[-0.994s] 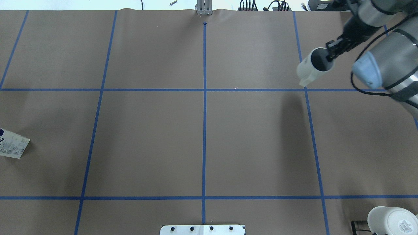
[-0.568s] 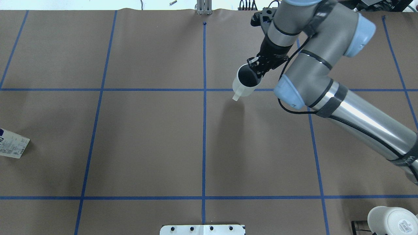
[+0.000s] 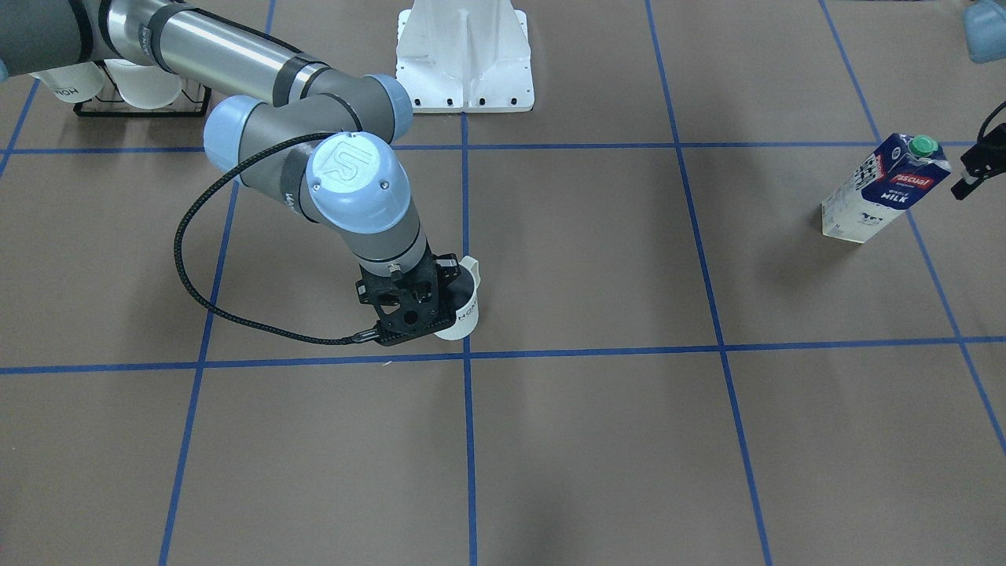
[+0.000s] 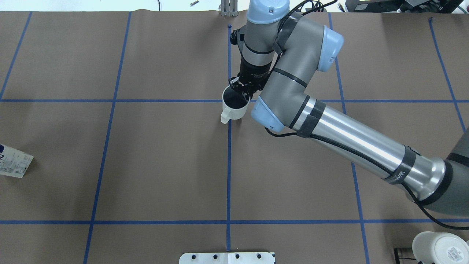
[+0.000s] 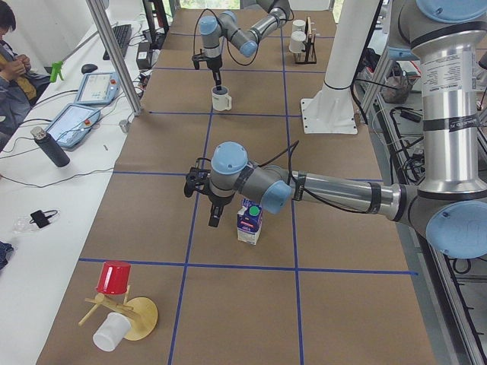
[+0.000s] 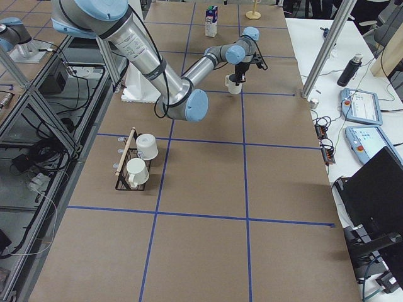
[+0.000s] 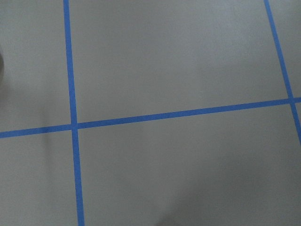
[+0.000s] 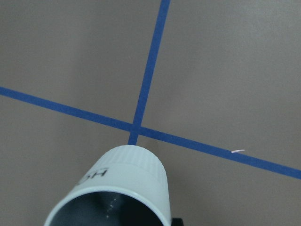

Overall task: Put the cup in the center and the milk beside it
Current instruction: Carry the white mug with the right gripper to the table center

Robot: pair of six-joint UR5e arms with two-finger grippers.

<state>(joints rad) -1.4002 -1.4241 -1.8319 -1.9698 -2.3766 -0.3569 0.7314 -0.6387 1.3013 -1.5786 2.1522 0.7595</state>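
Note:
My right gripper [image 4: 240, 96] is shut on the far rim of the white cup [image 4: 234, 107], one finger inside it. It holds the cup upright, low over the centre cross of the blue tape lines, handle towards the robot. The cup also shows in the front view [image 3: 465, 305] and the right wrist view [image 8: 122, 188]. The milk [image 3: 884, 189] stands upright far to the robot's left, and only part of it shows at the overhead view's left edge [image 4: 14, 165]. My left gripper [image 5: 215, 217] hovers close beside the milk [image 5: 249, 220]; I cannot tell whether it is open.
A wire rack with white mugs [image 3: 118, 86] stands at the robot's near right; one mug shows in the overhead view [image 4: 439, 249]. The white base mount [image 3: 464, 55] is at the robot's side. A red cup on a wooden stand [image 5: 114, 277] is at the left end.
My right arm has swept from the far right to the table's centre, carrying the cup with it and lowering it over the tape cross. The milk has not moved.

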